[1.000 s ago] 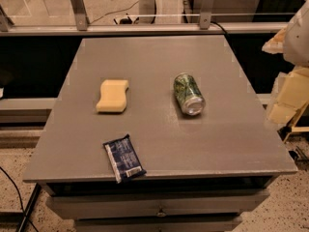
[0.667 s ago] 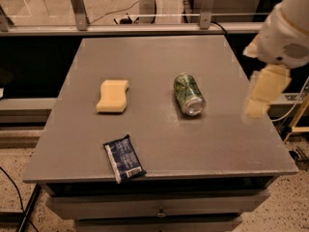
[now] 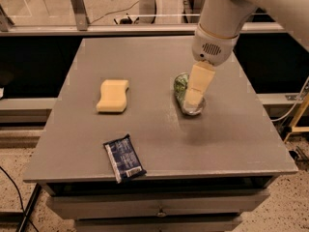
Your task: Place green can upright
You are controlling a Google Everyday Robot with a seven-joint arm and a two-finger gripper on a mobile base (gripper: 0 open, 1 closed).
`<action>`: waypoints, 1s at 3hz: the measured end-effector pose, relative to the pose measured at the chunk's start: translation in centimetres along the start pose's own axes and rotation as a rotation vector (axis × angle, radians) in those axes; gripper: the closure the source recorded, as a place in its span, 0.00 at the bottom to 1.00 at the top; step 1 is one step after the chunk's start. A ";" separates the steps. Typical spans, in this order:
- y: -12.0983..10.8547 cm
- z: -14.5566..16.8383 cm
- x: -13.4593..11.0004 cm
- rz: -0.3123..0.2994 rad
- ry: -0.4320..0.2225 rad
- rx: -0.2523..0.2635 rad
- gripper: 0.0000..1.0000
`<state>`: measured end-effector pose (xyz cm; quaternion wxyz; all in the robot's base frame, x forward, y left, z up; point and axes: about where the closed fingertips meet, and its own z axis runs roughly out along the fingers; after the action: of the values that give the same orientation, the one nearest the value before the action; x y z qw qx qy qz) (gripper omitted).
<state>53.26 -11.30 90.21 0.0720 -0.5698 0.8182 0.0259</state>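
One green can [image 3: 180, 84] is lying on its side on the grey surface [image 3: 145, 139]. One tool [image 3: 195, 96] is hanging directly over it; its grip state cannot be told. One yellow sponge [image 3: 112, 95] is sitting left of the can, and one blue packet [image 3: 124, 157] is lying front-left of it.

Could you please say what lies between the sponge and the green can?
Only bare tabletop, seen in the camera view; the gripper hangs over the green can.

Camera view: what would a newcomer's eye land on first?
The big white arm at upper right, with its cream end effector over the green can lying on its side. Left of it sit a yellow sponge and, near the front edge, a dark blue packet.
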 end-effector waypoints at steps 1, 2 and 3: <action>-1.8 1.2 -2.5 0.202 0.033 0.009 0.00; -3.3 1.6 -3.0 0.373 0.045 0.069 0.00; -4.6 3.6 -2.5 0.615 0.028 0.132 0.00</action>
<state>58.72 -10.11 87.24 0.0866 -0.2900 0.9530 -0.0146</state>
